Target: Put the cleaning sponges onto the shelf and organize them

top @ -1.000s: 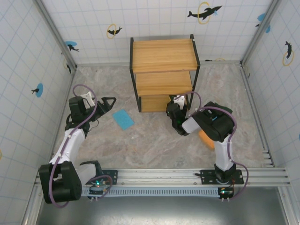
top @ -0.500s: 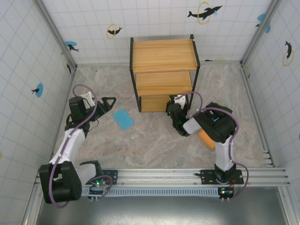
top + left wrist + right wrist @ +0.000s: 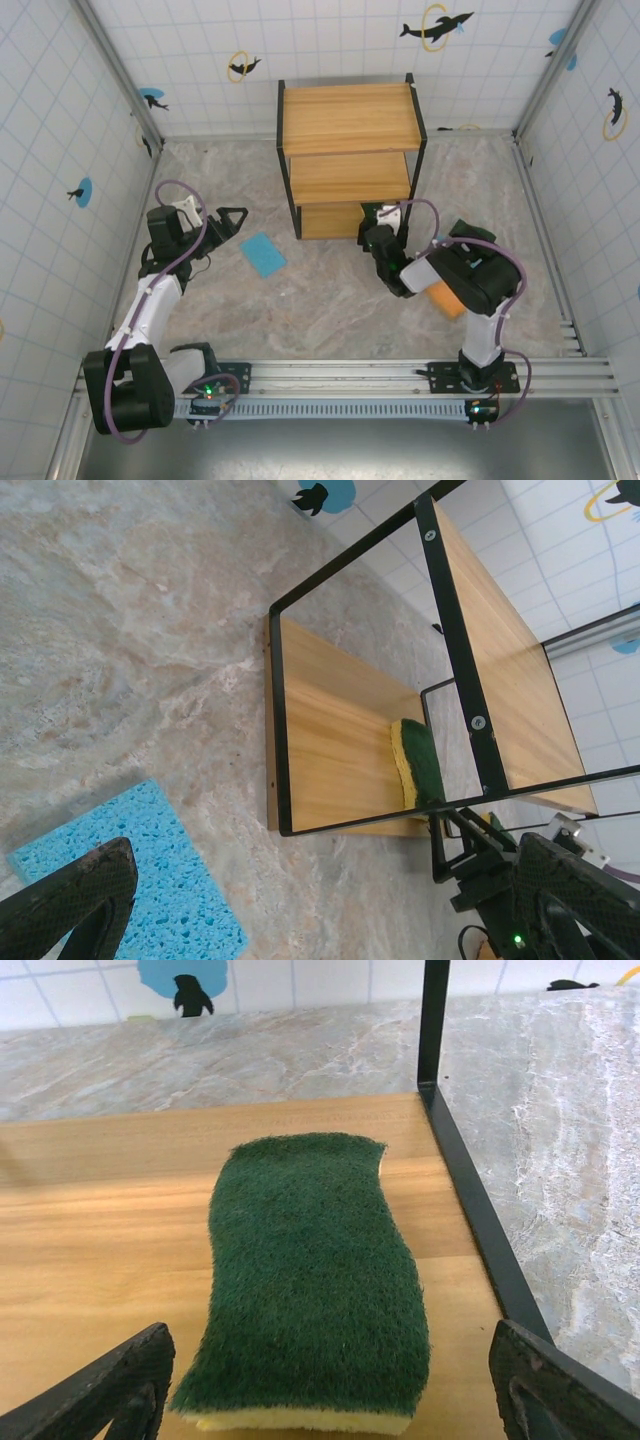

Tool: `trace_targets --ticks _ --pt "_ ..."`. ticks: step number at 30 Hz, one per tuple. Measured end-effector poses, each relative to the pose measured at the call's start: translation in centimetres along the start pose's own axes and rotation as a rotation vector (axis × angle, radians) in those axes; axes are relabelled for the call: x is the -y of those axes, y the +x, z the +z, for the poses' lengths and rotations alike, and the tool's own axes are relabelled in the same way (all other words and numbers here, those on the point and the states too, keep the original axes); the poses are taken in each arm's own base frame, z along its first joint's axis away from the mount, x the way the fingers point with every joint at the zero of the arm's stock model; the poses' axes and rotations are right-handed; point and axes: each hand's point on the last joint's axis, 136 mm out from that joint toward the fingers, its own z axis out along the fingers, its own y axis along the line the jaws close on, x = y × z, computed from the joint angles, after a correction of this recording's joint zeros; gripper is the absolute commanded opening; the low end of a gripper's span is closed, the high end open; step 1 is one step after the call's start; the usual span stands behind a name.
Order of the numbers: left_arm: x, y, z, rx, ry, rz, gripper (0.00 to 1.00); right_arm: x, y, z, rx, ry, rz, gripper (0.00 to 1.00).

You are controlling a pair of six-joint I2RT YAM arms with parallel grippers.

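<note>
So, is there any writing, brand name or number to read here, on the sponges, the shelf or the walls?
No text can be read anywhere.
The green sponge, the blue sponge and the shelf carry no print.
The wall stickers are pictures of dolphins with rings and penguins on blue patches, not words.

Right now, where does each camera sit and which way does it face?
Top external: above and behind the bases, looking down on the shelf; both arms show, with the left end effector and right end effector.
Left wrist: on the left arm, facing over the blue sponge toward the shelf's side; its own fingers sit at the bottom corners.
Right wrist: on the right arm, close at the lowest board, facing the green sponge between its open fingers.
Shared: both wrist views show that green sponge on the lowest board.
</note>
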Motion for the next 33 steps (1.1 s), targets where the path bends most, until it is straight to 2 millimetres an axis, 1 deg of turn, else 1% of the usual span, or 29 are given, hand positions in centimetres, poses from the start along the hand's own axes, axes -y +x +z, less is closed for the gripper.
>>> trace_targets --ticks 4,8,13,15,17,19,20,24,26,28,30,33 --pt "0.0 0.0 0.0 0.0 0.0 0.0 0.98 -0.3 -0.6 -1.3 0.0 -0.056 -0.024 0.87" --pt "0.0 0.0 0.0 0.0 0.0 0.0 0.98 -1.0 -2.1 -3.0 0.002 -0.125 -0.063 0.89" --pt "0.0 0.0 0.0 0.0 0.0 0.0 0.98 -1.1 -3.9 -6.5 0.008 -0.232 -0.116 0.91" --pt "0.0 0.0 0.0 0.0 0.0 0.0 0.97 -0.8 -4.8 -8.0 0.001 -0.256 -0.134 0.92" --pt "0.0 0.0 0.0 0.0 0.001 0.0 0.98 -0.1 -6.1 -9.4 0.006 -0.263 -0.134 0.93" --pt "0.0 0.0 0.0 0.0 0.001 0.0 0.98 1.5 -7.6 -10.7 0.013 -0.245 -0.111 0.93" --pt "0.0 0.0 0.0 0.0 0.001 0.001 0.98 2.7 -8.2 -11.3 0.015 -0.228 -0.096 0.94" --pt "0.1 0.0 0.0 -0.001 0.004 0.001 0.98 8.0 -10.5 -13.3 0.038 -0.128 0.001 0.97" --pt "0.1 0.0 0.0 -0.001 0.004 0.001 0.98 11.0 -11.4 -14.5 0.06 -0.067 0.068 0.99" --pt "0.1 0.0 0.0 -0.001 0.004 0.001 0.97 13.5 -11.8 -15.4 0.07 -0.013 0.123 1.0" --pt "0.1 0.0 0.0 -0.001 0.004 0.001 0.97 15.9 -11.6 -16.0 0.065 0.051 0.176 0.99" --pt "0.1 0.0 0.0 -0.002 0.003 0.0 0.98 19.5 -9.7 -16.0 -0.008 0.157 0.27 0.99"
